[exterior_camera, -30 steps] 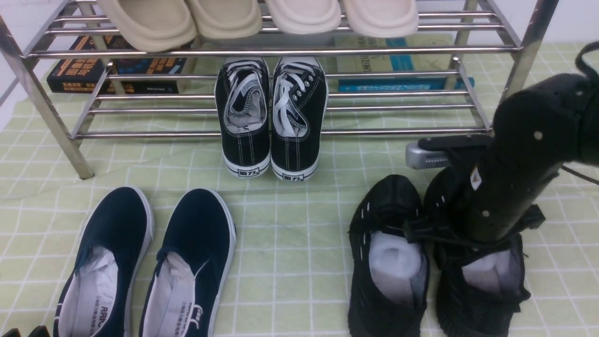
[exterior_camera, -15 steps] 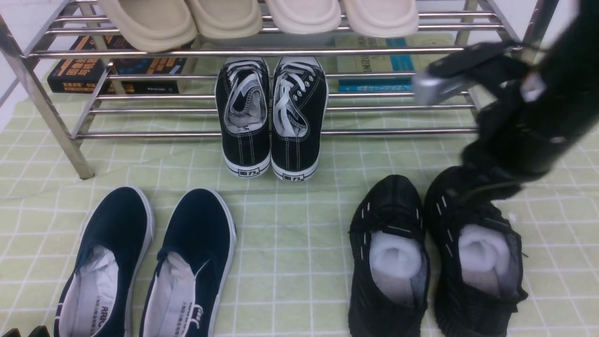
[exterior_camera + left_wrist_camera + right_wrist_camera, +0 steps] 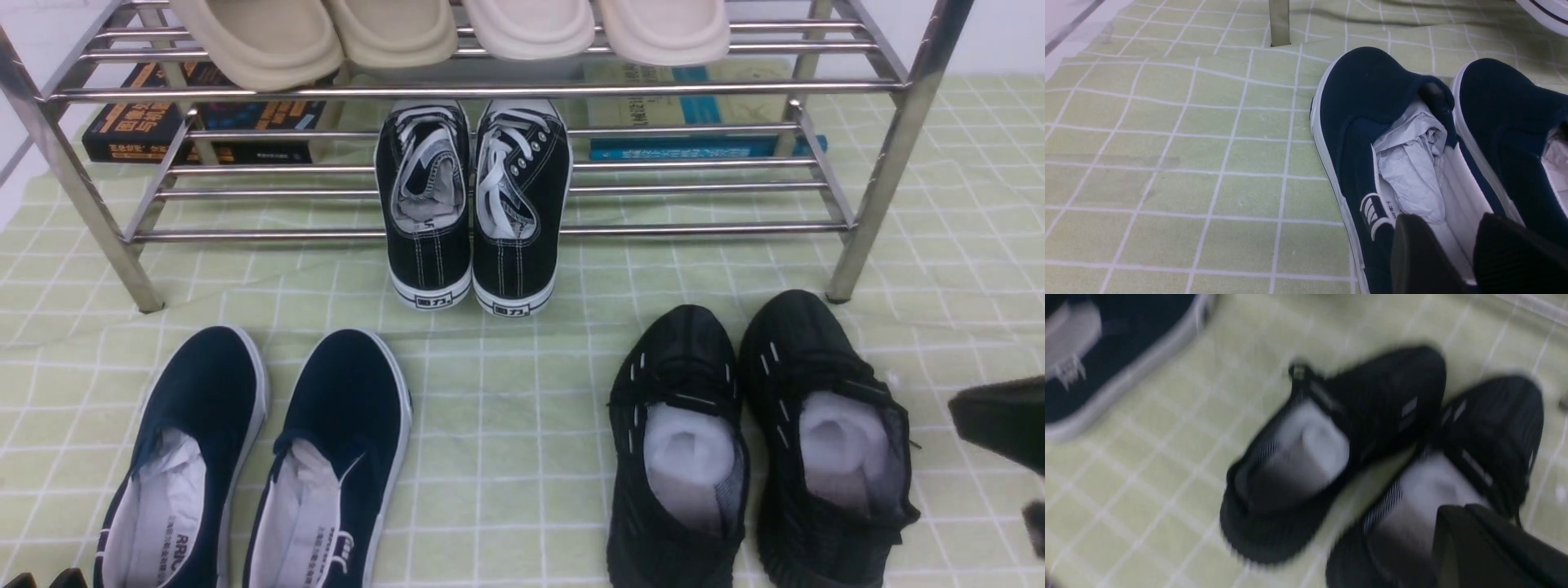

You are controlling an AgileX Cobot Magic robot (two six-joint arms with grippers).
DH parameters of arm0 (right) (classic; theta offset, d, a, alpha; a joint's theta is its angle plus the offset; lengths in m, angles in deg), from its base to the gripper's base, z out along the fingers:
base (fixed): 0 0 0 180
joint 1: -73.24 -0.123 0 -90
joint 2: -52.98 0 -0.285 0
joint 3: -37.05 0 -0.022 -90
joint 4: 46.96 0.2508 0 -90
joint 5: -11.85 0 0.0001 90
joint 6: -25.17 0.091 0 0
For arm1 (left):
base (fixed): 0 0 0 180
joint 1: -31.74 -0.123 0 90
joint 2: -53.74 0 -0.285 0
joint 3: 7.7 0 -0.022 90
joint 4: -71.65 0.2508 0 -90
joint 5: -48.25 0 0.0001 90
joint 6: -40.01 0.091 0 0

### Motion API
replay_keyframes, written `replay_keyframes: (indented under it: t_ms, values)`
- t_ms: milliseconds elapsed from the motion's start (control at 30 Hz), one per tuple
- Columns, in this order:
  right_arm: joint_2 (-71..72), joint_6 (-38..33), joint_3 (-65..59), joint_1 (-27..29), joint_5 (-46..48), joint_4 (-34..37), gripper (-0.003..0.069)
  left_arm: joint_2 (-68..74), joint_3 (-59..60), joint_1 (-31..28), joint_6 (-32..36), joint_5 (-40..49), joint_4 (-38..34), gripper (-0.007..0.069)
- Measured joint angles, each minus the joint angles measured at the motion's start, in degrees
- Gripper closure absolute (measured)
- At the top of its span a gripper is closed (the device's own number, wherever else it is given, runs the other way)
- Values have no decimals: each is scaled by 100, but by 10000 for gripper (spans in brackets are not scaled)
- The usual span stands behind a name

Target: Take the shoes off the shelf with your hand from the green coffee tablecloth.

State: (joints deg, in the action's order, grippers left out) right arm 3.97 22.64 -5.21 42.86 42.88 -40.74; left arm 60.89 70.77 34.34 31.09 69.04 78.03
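Note:
The shoes, two black knit sneakers (image 3: 678, 441) (image 3: 824, 433) with white stuffing, stand side by side on the green coffee tablecloth (image 3: 531, 392), in front of the shelf's (image 3: 694, 230) right leg. Nothing touches them. Of the hand, only a black part of my right arm (image 3: 1000, 429) shows, at the right edge beside the right sneaker. In the blurred right wrist view, my right gripper (image 3: 1453, 514) hangs shut and empty above that sneaker (image 3: 1486, 433), with its mate (image 3: 1331, 449) alongside. My left gripper (image 3: 1449, 232) is open over a navy slip-on's (image 3: 1372, 122) heel opening, holding nothing.
Black canvas lace-ups (image 3: 473, 212) sit on the shelf's lower tier, their heels jutting over its front bar. Beige slippers (image 3: 449, 33) fill the top tier. Navy slip-ons (image 3: 245, 457) lie at front left. Books (image 3: 196, 122) (image 3: 694, 122) lie behind the shelf.
My right arm rose off the right black sneaker, swung up past the shelf, then drew back to the right edge. Its jaws closed. Both sneakers stayed on the cloth.

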Motion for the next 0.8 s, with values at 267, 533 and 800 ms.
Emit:
replay_keyframes:
  t_ms: [267, 533, 800]
  values:
    - [786, 0, -1630, 0, -2483, 43, 671, 0, 0, 0, 0, 0, 12, 383]
    - [858, 0, -2304, -72, -2758, 43, 669, 0, 0, 0, 0, 0, 12, 383]
    - [849, -7, -2470, -239, -2778, -196, 663, 0, 0, 0, 0, 0, 18, 383]
